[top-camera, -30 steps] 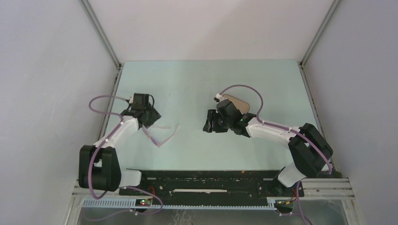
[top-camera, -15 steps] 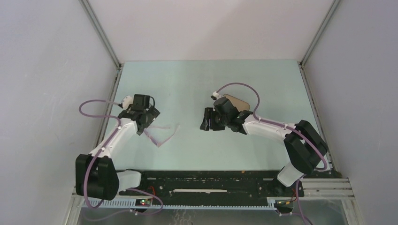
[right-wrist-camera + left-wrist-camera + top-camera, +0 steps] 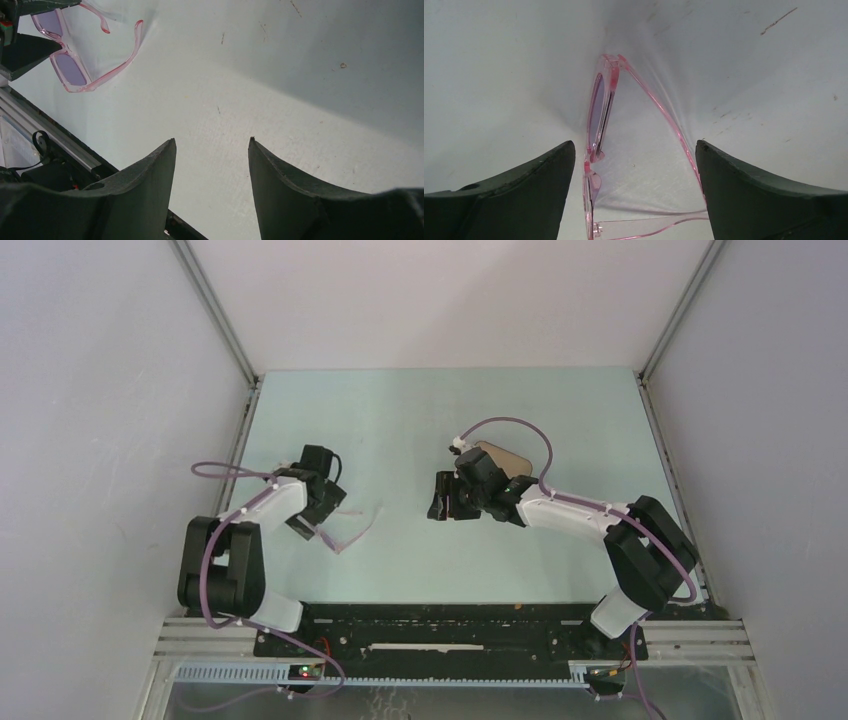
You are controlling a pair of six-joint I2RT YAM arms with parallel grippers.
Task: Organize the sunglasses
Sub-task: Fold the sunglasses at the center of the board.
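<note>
The sunglasses [image 3: 605, 107], with a thin pink frame and light purple lenses, lie unfolded on the table [image 3: 400, 410] at the left [image 3: 358, 532]. My left gripper [image 3: 634, 145] is open and low over them. The front frame runs close to its left finger and one arm close to its right finger. In the top view the left gripper [image 3: 318, 518] sits at the glasses' left end. My right gripper [image 3: 212, 140] is open and empty over bare table near the middle [image 3: 438, 502]. The sunglasses also show at the upper left of the right wrist view [image 3: 75, 70].
A black case with tan lining [image 3: 503, 456] lies open behind my right wrist, mostly hidden by the arm. The table's left rail [image 3: 240, 440] is close to my left arm. The arms' black base bar [image 3: 450, 625] runs along the near edge.
My left arm has folded in and its gripper has come down and turned over the sunglasses, which now lie between its open fingers. The right gripper has shifted slightly left.
</note>
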